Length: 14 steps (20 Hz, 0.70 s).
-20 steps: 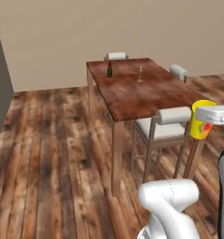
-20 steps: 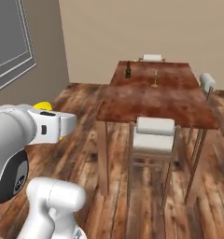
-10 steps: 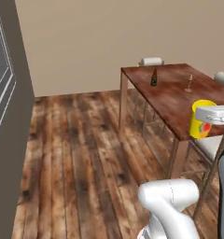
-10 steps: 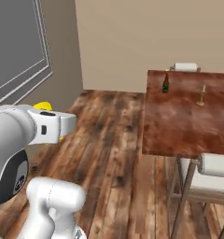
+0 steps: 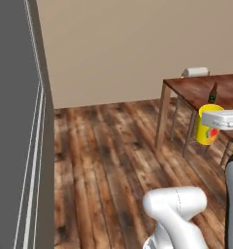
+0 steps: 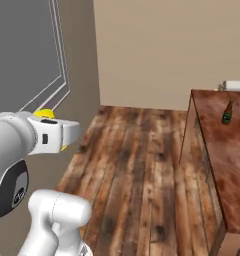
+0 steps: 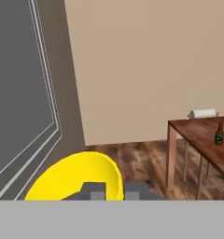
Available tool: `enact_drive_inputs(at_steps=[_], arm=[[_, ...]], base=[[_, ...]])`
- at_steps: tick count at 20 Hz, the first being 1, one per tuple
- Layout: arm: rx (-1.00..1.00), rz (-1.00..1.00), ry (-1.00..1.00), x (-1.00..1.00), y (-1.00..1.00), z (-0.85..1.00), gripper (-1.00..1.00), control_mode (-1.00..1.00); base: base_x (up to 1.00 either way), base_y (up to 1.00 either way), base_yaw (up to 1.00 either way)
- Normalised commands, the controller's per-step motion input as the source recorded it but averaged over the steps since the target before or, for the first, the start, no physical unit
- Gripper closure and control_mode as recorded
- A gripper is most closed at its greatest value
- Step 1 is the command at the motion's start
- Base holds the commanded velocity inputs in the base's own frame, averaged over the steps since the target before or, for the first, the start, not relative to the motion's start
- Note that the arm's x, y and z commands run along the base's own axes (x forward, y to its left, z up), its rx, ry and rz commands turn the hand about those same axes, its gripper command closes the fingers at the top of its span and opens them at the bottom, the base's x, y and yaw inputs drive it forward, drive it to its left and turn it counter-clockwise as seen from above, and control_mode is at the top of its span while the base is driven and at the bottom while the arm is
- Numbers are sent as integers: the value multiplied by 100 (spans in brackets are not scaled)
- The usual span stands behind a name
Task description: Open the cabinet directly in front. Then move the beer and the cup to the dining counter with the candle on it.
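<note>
While the cup (image 5: 207, 131) hangs in the air near the table's (image 6: 227, 165) corner, the gripper (image 7: 113, 191) is closed on its rim, fingers nearly together. From the hand, the yellow cup fills the foreground. From the right, the bottle (image 6: 226, 113) stands upright on the tabletop, well apart from the cup.
</note>
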Motion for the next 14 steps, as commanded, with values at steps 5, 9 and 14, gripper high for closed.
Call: enact_drive_inputs(at_steps=[5,9,14], arm=[[0,0,0,0,0,0,100,100],[0,0,0,0,0,0,100,100],[0,0,0,0,0,0,100,100]], base=[[95,34,-37],[72,29,-57],[43,14,-67]])
